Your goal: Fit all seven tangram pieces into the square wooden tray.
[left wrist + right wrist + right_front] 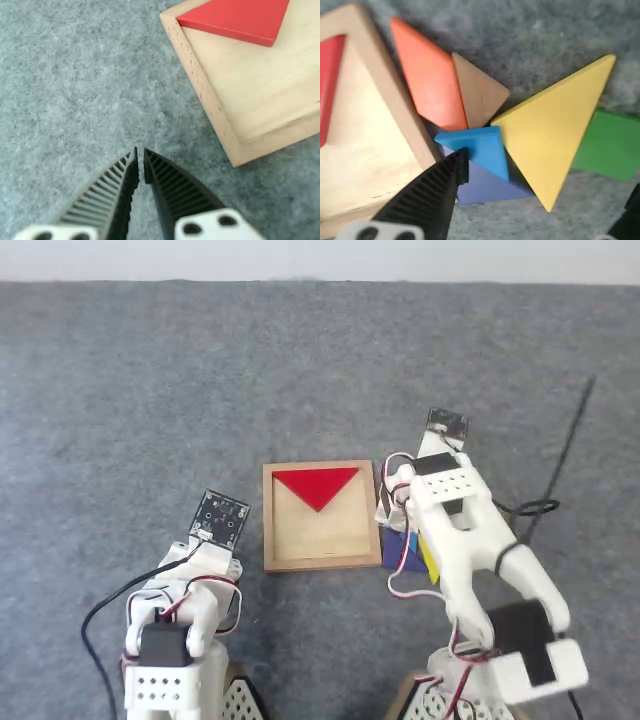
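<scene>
Fingers first: left arm's fingers [120, 195] are pressed together, holding nothing, low over the grey felt-covered table [150, 390] just beside the left wall of the square wooden tray [270, 540]. Right arm's fingers [427, 200] are spread wide with nothing clamped. One ribbed tip sits at the corner of the small blue triangle [482, 147]; can't tell if it touches.

Progress: one of seven in. The large red triangle [316, 485] lies flat inside the tray, long edge along the tray's far wall, point toward the tray's middle.

Six to go, all bunched on the table just off the tray's right wall:
- orange parallelogram [427, 75], right beside that wall
- tan wooden triangle [477, 90], touching the orange one on the side away from the tray
- small blue triangle, lying on top of a purple piece [485, 187] whose shape is half hidden
- large yellow triangle [555, 130], next out from the tray
- green piece [612, 145], farthest from the tray, partly covered by the yellow

Early stage, I'd say. The right arm looks lined up on the blue triangle. It's stacked on the purple, so the pile could shift.
</scene>
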You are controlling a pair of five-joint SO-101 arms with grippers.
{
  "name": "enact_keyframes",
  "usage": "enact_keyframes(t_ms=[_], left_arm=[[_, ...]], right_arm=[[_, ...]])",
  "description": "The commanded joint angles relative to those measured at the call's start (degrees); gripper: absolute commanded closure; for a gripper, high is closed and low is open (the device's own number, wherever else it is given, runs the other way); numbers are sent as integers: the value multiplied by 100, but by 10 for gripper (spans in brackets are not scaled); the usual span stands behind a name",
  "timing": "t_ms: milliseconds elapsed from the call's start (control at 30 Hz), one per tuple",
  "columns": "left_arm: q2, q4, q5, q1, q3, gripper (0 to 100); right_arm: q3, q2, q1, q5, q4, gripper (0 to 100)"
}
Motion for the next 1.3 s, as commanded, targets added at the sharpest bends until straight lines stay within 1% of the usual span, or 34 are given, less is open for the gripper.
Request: enact_keyframes(t_ms=[0,167,300,400,500,567,700,767,867,967,1067,1200,1267], left_arm=[[-132,26,-44,-26,-48,981],[-132,26,-44,-26,-48,981],[-132,26,-44,-26,-48,981],[-132,26,-44,-26,-48,981],[-132,26,-44,-26,-48,981],[-132,26,-44,-26,-48,981],[-132,26,-44,-26,-48,981],[-132,26,-44,-26,-48,981],[-132,26,-44,-26,-48,981],[-132,26,-44,-26,-48,981],[-132,26,-44,-26,-48,981],[-132,26,-44,-26,-48,981],[-132,26,-44,-26,-48,981]], right_arm=[[-141,576,224,-62,-330,527],[-466,1051,637,-26,-189,527],[-738,1262,1464,396,13,527],[-985,1464,2088,519,-4,527],[-1442,1578,2387,712,180,527],[-1749,1587,2281,809,514,527],[-2207,1587,1745,826,1191,527],[-2365,1578,1525,870,1341,527],[-2347,1323,1323,1301,1367,527],[-1785,567,1226,1556,1314,527],[-738,-497,1068,1837,1042,527],[703,-1446,954,2576,532,527],[1011,-1473,971,2980,629,527]])
